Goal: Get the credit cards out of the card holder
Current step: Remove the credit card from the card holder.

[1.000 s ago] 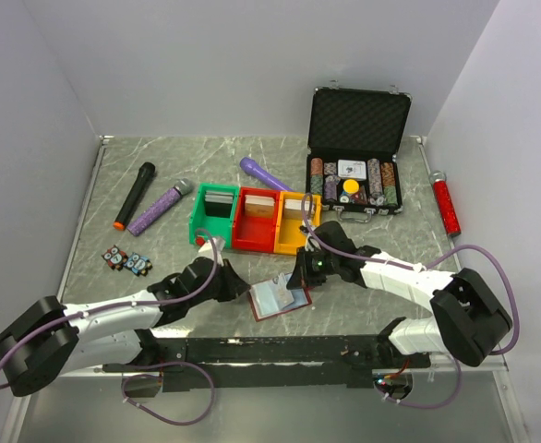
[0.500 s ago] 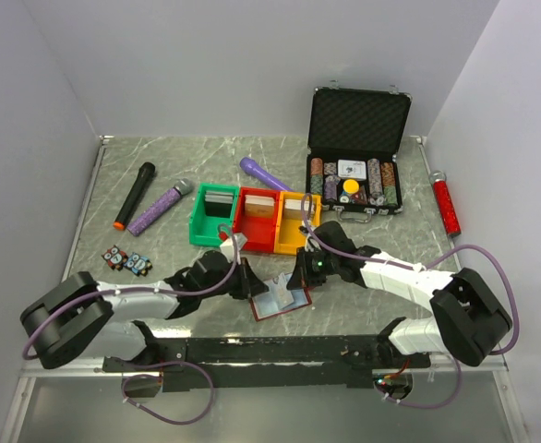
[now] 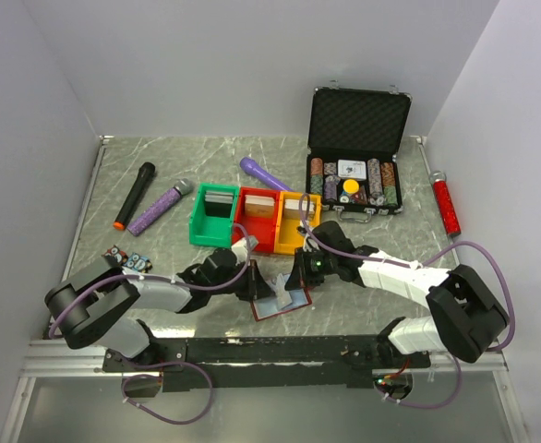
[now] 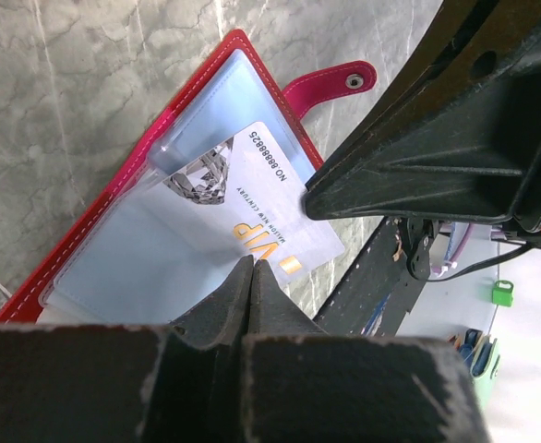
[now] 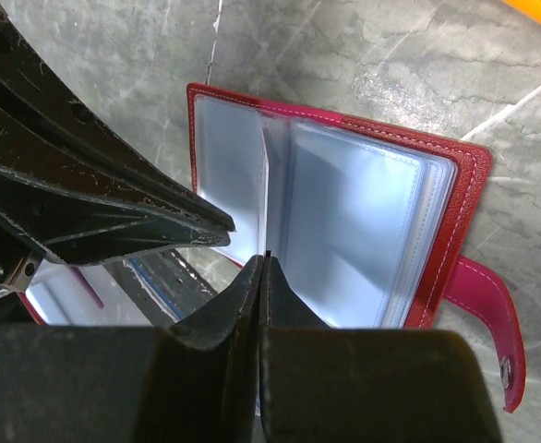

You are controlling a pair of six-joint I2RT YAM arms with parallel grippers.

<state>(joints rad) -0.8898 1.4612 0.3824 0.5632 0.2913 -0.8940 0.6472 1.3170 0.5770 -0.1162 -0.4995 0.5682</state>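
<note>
Bearing card holder [image 3: 284, 300] — marbled table [image 3: 206, 159], white walls [image 3: 206, 65]

Red leathery card holder [image 5: 340, 221] has glossy plastic sleeves [image 5: 232, 171]

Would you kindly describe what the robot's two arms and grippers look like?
Both the left arm and right arm have white links, black joints and looping purple cables. The left gripper and right gripper have black, scuffed, wedge-shaped fingers.
</note>
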